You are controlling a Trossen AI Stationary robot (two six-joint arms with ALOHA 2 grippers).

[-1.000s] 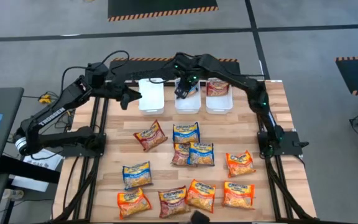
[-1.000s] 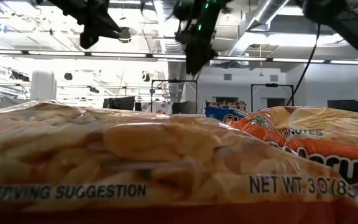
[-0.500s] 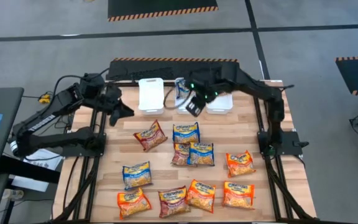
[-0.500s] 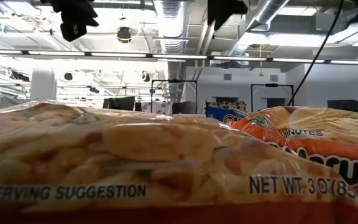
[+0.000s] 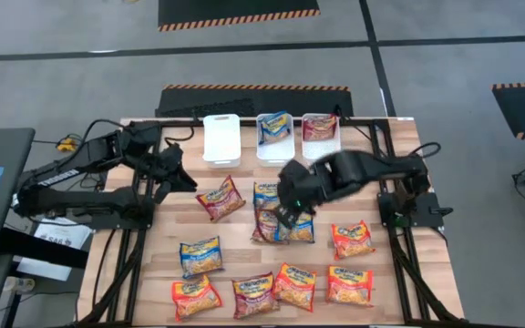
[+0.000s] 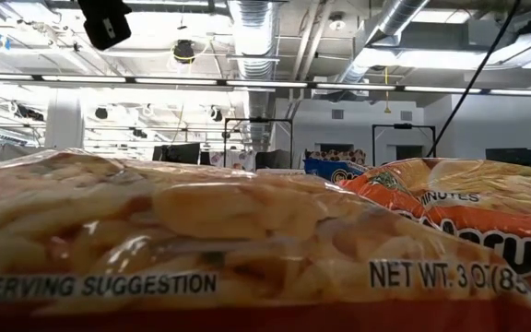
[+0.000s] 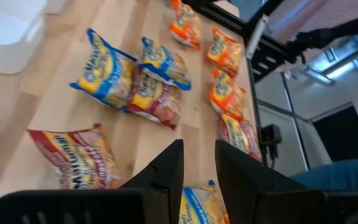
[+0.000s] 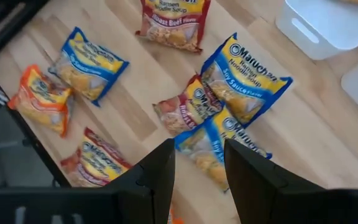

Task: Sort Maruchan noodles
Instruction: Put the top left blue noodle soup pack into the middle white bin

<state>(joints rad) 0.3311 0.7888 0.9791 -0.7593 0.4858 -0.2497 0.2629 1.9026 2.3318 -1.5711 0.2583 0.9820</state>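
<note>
While the right gripper (image 5: 290,211) hangs over the central cluster of three overlapping packets, its fingers stand apart and hold nothing, as the right wrist view shows; the left gripper (image 5: 182,176) waits near the table's left side beside a dark red packet (image 5: 221,198), its fingers narrowly parted and likewise empty. The Maruchan noodles, small flat square plastic packets in orange, blue and dark red, lie mostly loose on the pale wooden slatted table (image 5: 363,191); one blue packet (image 5: 275,128) already rests in the middle white rectangular plastic bin (image 5: 275,151), one dark red packet (image 5: 320,127) in the right white bin (image 5: 322,152), and the left white bin (image 5: 221,139) holds none. In the cluster, a blue soy-sauce packet (image 8: 244,81) and a second blue packet (image 8: 213,146) both overlap a dark red one (image 8: 188,109). Each packet is judged light, its glossy film slippery and crinkly, its noodle block brittle under pressure; the best hold is probably across a free edge or crimped seam, taken gently, and an upper packet should be lifted before the one beneath. The right arm covers part of the cluster in the high view; the lower half of the low view is mostly filled by a near dark red packet (image 6: 201,249), hiding the table behind; flavour lettering is unreadable from above.
</note>
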